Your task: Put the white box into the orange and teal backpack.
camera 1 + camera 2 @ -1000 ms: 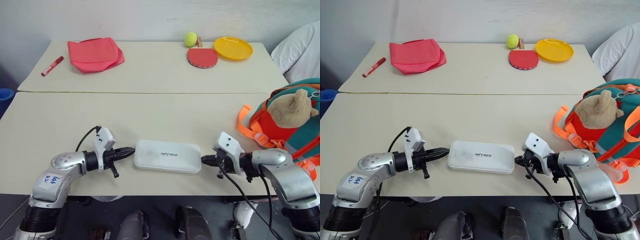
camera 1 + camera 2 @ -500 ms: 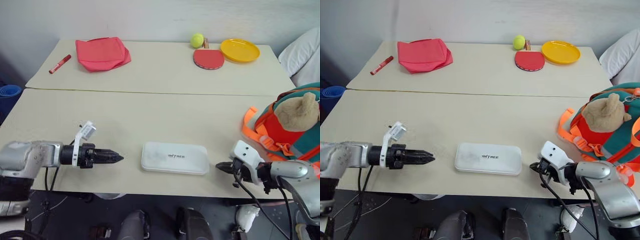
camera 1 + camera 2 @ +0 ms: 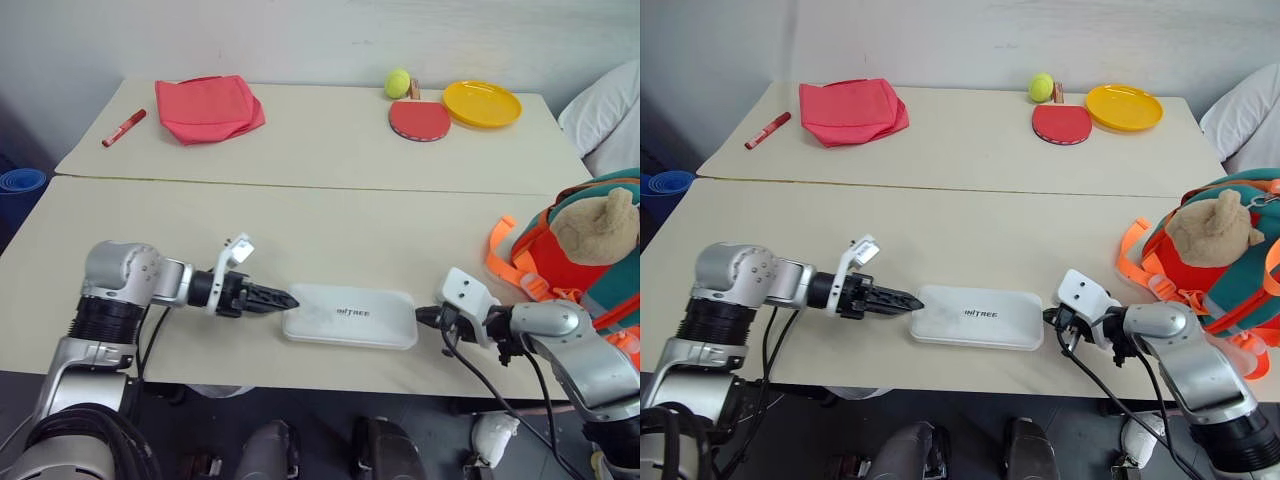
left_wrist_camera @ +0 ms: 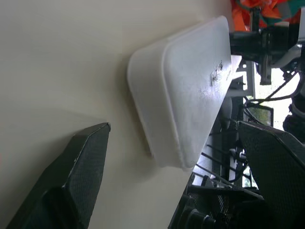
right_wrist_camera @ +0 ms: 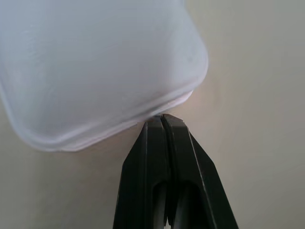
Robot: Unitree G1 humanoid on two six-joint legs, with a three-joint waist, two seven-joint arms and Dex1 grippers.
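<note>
White box (image 3: 350,316) flat on the desk (image 3: 330,230) between the wide-spread left claw (image 3: 285,299) and the closed right claw (image 3: 421,316), with the backpack (image 3: 585,250) at the desk's right edge.

The white box (image 3: 349,316) looks like smooth, slightly glossy plastic; the table (image 3: 330,225) is matt; the backpack (image 3: 585,262) is cloth.
</note>
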